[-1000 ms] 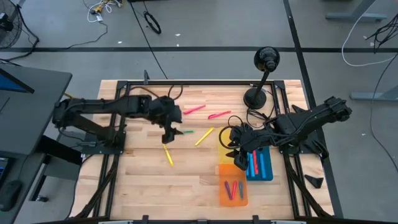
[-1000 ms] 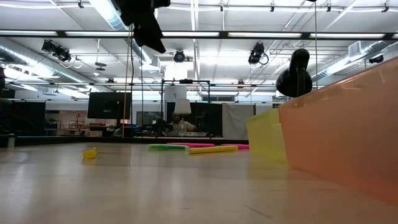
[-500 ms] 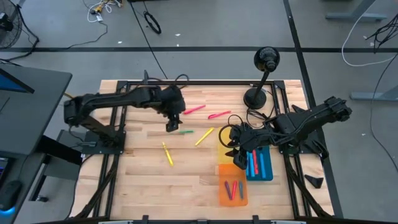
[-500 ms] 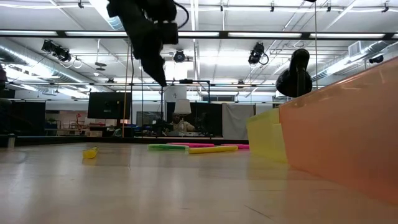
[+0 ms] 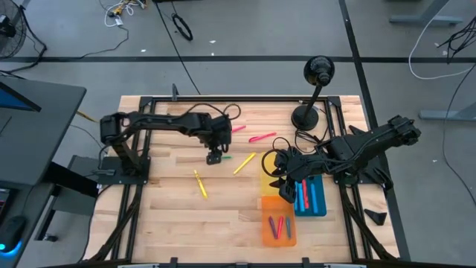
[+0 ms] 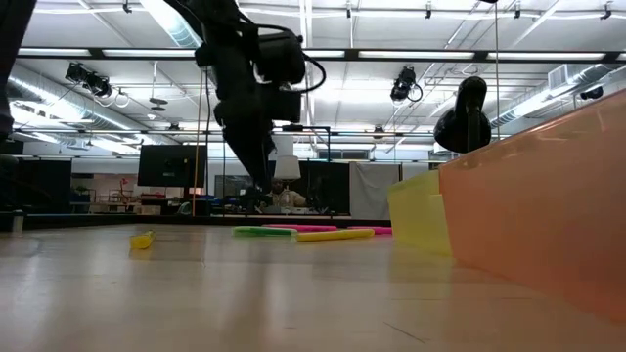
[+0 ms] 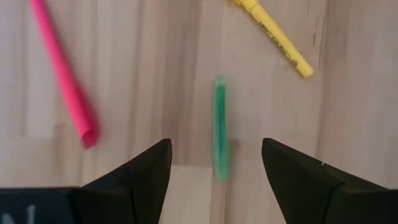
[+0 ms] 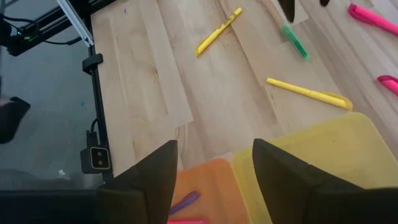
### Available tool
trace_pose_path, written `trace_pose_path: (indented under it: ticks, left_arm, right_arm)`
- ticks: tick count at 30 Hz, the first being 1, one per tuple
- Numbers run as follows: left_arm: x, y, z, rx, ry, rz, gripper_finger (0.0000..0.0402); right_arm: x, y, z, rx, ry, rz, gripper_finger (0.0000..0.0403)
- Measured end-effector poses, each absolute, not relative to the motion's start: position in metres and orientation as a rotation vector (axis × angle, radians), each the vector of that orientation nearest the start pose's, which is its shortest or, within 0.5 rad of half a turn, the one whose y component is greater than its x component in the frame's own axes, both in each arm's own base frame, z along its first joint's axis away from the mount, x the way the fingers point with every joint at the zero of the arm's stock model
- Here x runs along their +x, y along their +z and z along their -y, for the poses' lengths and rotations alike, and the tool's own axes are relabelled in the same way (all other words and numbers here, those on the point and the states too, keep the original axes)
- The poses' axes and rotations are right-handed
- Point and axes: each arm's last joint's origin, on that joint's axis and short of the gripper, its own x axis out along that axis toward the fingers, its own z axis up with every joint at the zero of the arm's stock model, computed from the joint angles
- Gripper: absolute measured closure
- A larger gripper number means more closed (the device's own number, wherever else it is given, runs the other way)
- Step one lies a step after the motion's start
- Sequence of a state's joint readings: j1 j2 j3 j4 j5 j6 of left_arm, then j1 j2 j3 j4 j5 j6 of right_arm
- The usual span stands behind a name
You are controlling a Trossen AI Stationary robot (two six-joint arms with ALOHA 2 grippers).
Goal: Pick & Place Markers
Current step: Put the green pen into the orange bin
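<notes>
Robotics lab or workshop: wooden table on a metal frame, concrete floor with loose cables, exposed ceiling ducts, monitor on benches behind.

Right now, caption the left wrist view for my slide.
Open left gripper poised over the green marker, pink marker and yellow marker lying nearby.

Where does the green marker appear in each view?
High view: green marker, mid-table, just beyond the left end effector.
Low view, lying far back.
Left wrist view, between the open fingers.
Right wrist view, far off.
Shared landmark: the yellow marker beside it.
</notes>
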State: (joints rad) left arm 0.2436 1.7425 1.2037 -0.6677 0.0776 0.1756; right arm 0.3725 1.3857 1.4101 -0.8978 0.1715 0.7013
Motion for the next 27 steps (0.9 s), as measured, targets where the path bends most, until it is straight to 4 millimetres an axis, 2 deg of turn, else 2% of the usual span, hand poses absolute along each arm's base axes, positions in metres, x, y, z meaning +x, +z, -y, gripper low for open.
trace_pose_path:
  ticks: [16,23,27]
  left_arm:
    - [0.349,0.139,-0.081,-0.061,0.022,-1.325,0.0145]
    - [0.351,0.131,-0.081,-0.061,0.077,-1.350,0.0149]
    - [0.351,0.130,-0.082,-0.056,0.078,-1.349,0.0176]
  right_arm:
    - [0.259,0.355,-0.096,0.420,-0.112,-0.861,0.0192]
    - [0.260,0.355,-0.096,0.419,-0.113,-0.861,0.0192]
    - [0.260,0.355,-0.095,0.414,-0.126,-0.854,0.0192]
